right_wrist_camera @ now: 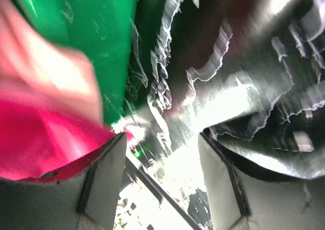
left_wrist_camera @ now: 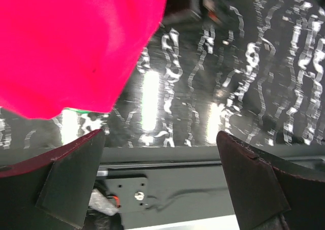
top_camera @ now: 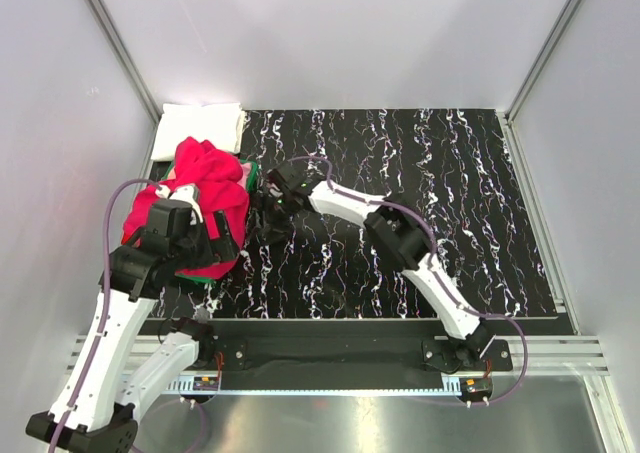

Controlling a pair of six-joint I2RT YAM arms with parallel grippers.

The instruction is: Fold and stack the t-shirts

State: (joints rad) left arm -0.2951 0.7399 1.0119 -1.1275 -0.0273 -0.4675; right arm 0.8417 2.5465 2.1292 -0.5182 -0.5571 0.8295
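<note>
Left end effector (top_camera: pixel 221 241): from the top camera, it hung high over the near edge of the heap, too hidden by its own wrist to read the jaws.
Pink t-shirts (top_camera: pixel 205 188): bundled in a mound at the left side of the tabletop (top_camera: pixel 430 183), a green basket (top_camera: pixel 250 169) peeking out beneath.
Right end effector (top_camera: pixel 268 199): stretched far left, right up against the basket's right side.
Left wrist view, end effector (left_wrist_camera: pixel 160 136): spread wide, nothing between the fingers (left_wrist_camera: pixel 76 174), only marbled tabletop (left_wrist_camera: pixel 244 62) below.
Left wrist view, shirt: magenta cloth (left_wrist_camera: pixel 71 47) filled the upper left, clear of both fingers.
Right wrist view, end effector (right_wrist_camera: pixel 161 138): partly parted, gap empty, gripping nothing.
Right wrist view, shirt: pink cloth (right_wrist_camera: pixel 45 143) lay against the outside of the left finger (right_wrist_camera: pixel 104 184), blurred, with the green basket wall (right_wrist_camera: pixel 96 32) just behind.
</note>
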